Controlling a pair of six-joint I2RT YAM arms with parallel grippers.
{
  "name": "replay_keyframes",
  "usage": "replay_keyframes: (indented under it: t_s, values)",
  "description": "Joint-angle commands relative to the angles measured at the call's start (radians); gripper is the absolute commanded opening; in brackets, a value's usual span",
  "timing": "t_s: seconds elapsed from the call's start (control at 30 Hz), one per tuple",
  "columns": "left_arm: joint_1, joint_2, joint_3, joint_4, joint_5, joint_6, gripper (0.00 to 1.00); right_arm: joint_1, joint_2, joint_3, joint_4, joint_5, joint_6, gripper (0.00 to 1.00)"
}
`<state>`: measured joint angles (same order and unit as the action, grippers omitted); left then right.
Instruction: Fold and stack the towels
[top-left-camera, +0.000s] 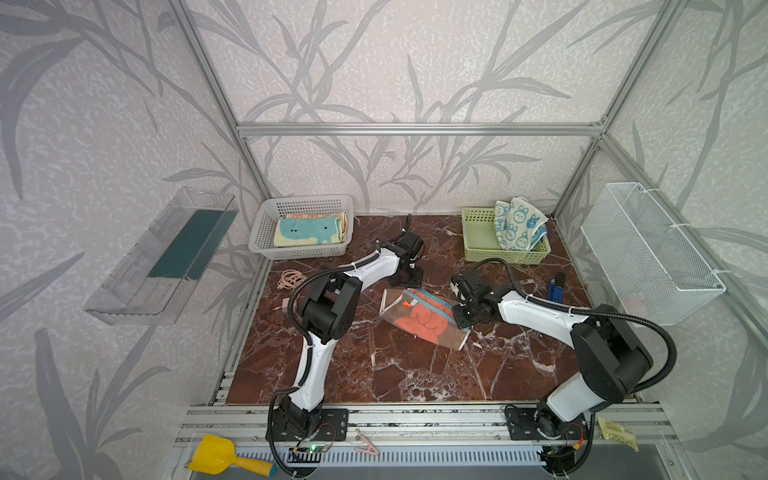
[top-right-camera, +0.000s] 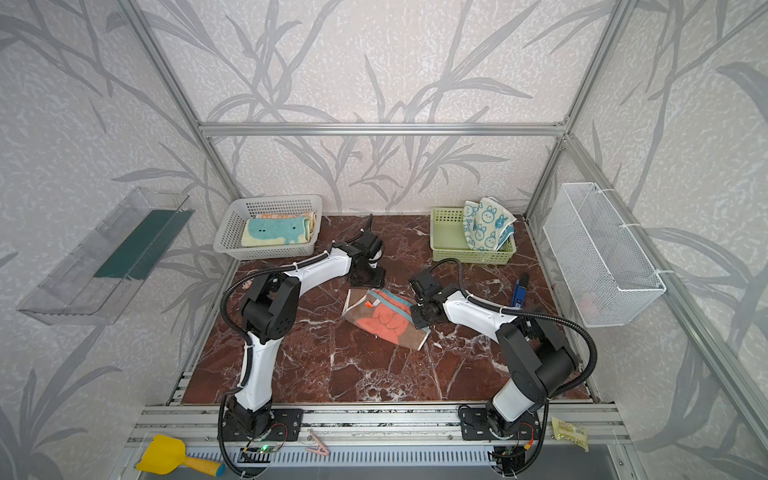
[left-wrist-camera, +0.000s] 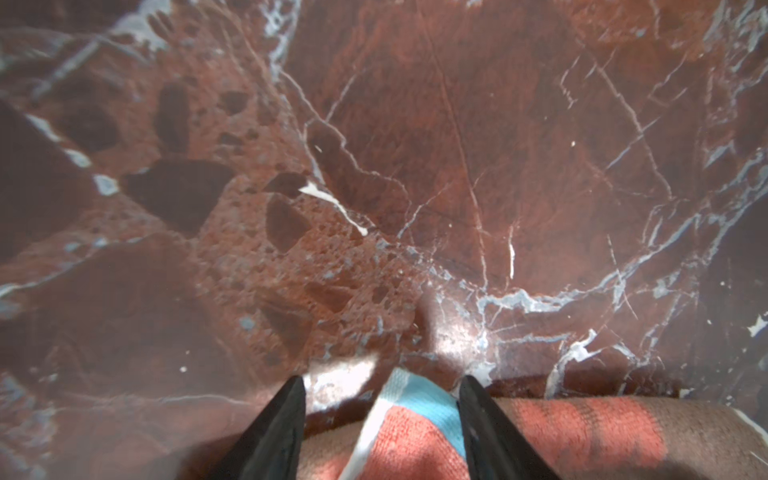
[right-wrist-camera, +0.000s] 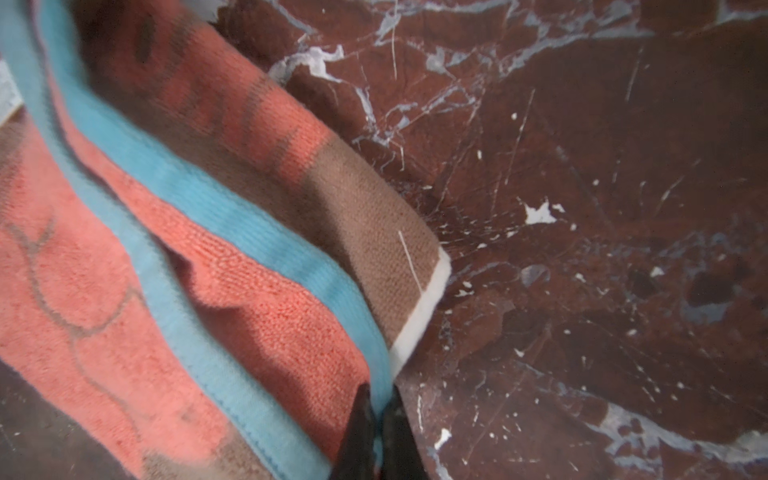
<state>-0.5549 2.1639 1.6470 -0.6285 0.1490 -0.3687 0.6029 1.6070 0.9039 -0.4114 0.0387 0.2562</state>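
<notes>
A brown towel (top-left-camera: 424, 318) (top-right-camera: 386, 318) with a red cartoon pattern and a blue border lies partly folded in the middle of the table. My left gripper (left-wrist-camera: 382, 386) (top-left-camera: 405, 278) is open at the towel's far-left corner. The blue-edged corner (left-wrist-camera: 419, 399) lies loose between its fingers. My right gripper (right-wrist-camera: 379, 399) (top-left-camera: 459, 320) is shut on the towel's blue edge (right-wrist-camera: 249, 232) at its right side. A teal hippo towel (top-left-camera: 307, 232) lies folded on an orange one (top-left-camera: 316, 216) in the white basket. A white towel with blue bunnies (top-left-camera: 519, 224) hangs crumpled over the green basket.
The white basket (top-left-camera: 266, 224) stands at the back left and the green basket (top-left-camera: 478, 232) at the back right. Rubber bands (top-left-camera: 291, 278) lie by the left edge and a blue tool (top-left-camera: 555, 286) near the right edge. A wire basket (top-left-camera: 648, 253) hangs on the right wall.
</notes>
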Motion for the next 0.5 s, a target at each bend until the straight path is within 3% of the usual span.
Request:
replay_keyframes:
  t_s: [0.0, 0.17, 0.47]
  values:
    - [0.001, 0.016, 0.021, -0.030, 0.058, -0.001, 0.61, 0.003, 0.022, 0.010, -0.006, 0.012, -0.014, 0.00]
    - [0.001, 0.016, -0.022, 0.006, 0.132, -0.033, 0.60, 0.003, 0.036, 0.021, -0.006, 0.010, -0.017, 0.00]
    - [0.003, 0.005, -0.078, 0.067, 0.191, -0.062, 0.45, 0.003, 0.038, 0.030, -0.016, 0.015, -0.021, 0.00]
